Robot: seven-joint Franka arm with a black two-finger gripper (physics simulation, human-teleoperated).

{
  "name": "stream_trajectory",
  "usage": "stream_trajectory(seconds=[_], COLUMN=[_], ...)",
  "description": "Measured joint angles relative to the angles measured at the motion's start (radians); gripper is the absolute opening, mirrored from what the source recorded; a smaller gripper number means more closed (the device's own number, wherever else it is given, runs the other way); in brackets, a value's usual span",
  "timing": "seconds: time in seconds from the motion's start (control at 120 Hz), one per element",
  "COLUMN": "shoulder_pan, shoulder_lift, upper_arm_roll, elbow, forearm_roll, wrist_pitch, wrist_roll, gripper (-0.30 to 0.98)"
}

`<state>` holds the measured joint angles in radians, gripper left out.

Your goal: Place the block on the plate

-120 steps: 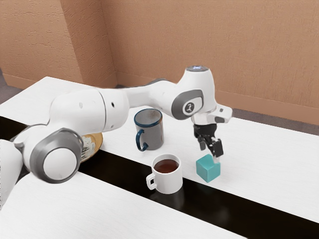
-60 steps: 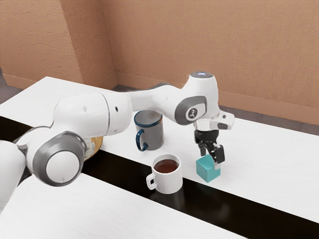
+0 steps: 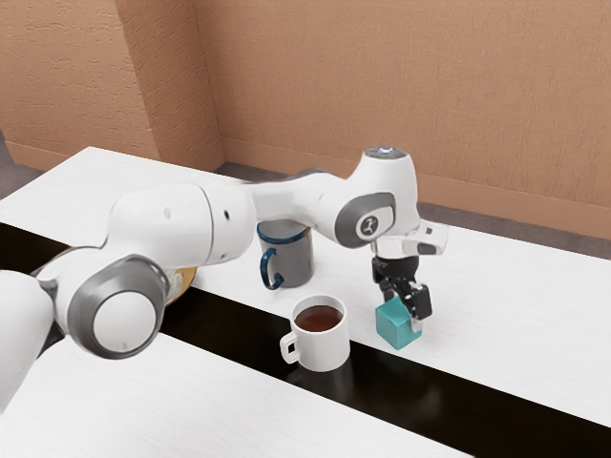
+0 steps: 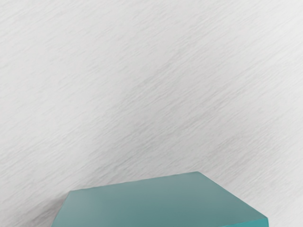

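The blue-green block [image 3: 397, 325] sits flat on the white table [image 3: 516, 296], right under the gripper [image 3: 401, 311]. It looks like a cube, so it has no long side to line up with. The fingers [image 3: 421, 303] are open, and they look to be around the block. One is at its side toward the exterior view's right. The other is toward its far side, and its tip is hard to make out. Nobody can tell if a finger touches the block. In the wrist view the flat top of the block is close below the hand.

The robot seems to be getting ready to grab. It may need to go down a tiny bit, then squeeze both fingers in on the block. If it sits off the middle, one finger could bump the block and push it away.

Near the fingers, on the side toward the plate, is a white mug [image 3: 329, 351] with a brown drink in it. A gray mug [image 3: 296, 260] with a blue rim is a bit farther from them. The plate [image 3: 190, 284] is well apart from the fingers, back along the arm and partly hidden by it. The block should go up high first, so it doesn't hit the mugs.
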<state>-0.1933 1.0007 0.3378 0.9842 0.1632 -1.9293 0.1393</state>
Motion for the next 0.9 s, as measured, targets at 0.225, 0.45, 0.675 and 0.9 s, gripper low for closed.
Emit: stream_trajectory(seconds=[0.225,0.45,0.675,0.9], shoulder_pan=[0.000,0.002,0.002,-0.005], shoulder_lift=[0.033,0.023,0.021,-0.036], upper_arm_roll=[0.004,0.003,0.004,0.019], elbow=[-0.011,-0.014,-0.014,-0.003], forearm_roll=[-0.001,-0.001,0.002,0.005], wrist_pitch=[-0.004,0.001,0.001,0.008], wrist_roll=[-0.004,-0.009,-0.014,-0.028], gripper=[0.65,0.52,0.43,0.40])
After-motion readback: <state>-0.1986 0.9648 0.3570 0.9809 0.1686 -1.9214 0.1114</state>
